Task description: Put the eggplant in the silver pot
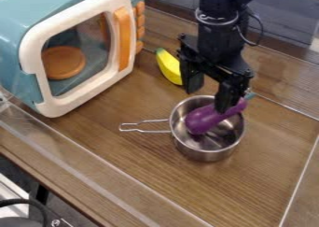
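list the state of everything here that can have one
eggplant: inside the pot, leaning on its rim
silver pot: upright, holding the eggplant
gripper: fingers open, above the pot
microwave: door shut, round orange item inside
banana: lying on the table

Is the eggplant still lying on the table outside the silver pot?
No, the eggplant lies inside the silver pot, leaning over its rim.
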